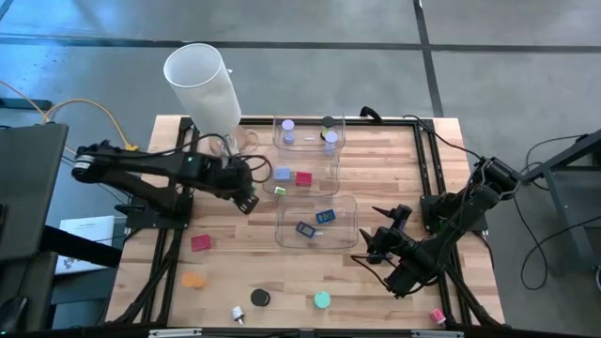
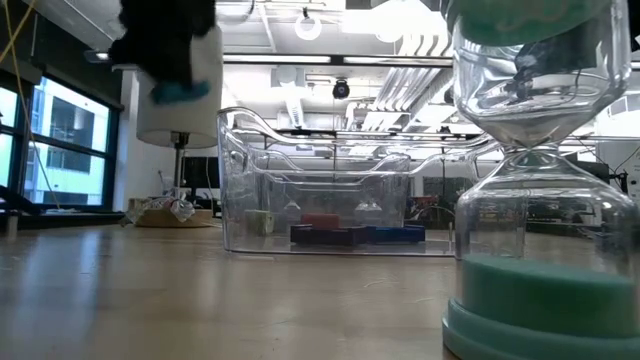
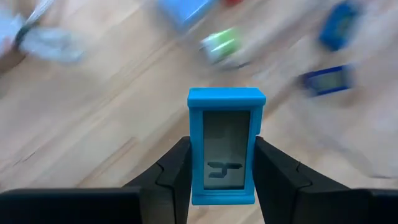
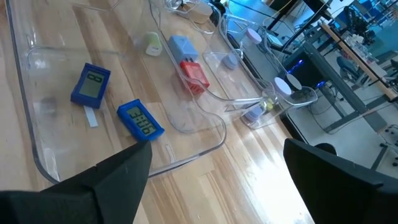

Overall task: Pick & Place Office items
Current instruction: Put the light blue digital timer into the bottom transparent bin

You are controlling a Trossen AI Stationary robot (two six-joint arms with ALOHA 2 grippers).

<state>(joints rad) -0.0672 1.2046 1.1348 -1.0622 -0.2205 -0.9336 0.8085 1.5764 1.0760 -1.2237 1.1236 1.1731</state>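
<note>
My left gripper (image 1: 249, 201) hangs above the table's left middle, shut on a light-blue block with a grey screen (image 3: 225, 144); the low view shows that block (image 2: 180, 90) high off the wood. My right gripper (image 1: 369, 247) stands open at the right, beside the near clear bin (image 1: 349, 237), and touches nothing. Two dark-blue blocks (image 4: 91, 84) (image 4: 140, 119) lie in that bin. A light-blue block (image 1: 282, 175), a red block (image 1: 302, 178) and a small green piece (image 1: 280, 191) lie in the middle bin. Lavender discs (image 1: 288, 125) sit in the far bin (image 1: 277, 143). My left gripper pinches the light-blue block by its two long sides (image 3: 196, 169), one finger (image 3: 175, 173) on each side of its lower half. The fingers slant down from the table's left and lie along the block. The block is lifted clear, its screen toward the wrist camera.
A tall white cylinder (image 1: 202, 83) stands at the far left edge. On the near table lie a red block (image 1: 201, 243), an orange disc (image 1: 193, 280), a black disc (image 1: 260, 298), a teal-capped sand timer (image 2: 540, 250) and a pink block (image 1: 438, 317).
</note>
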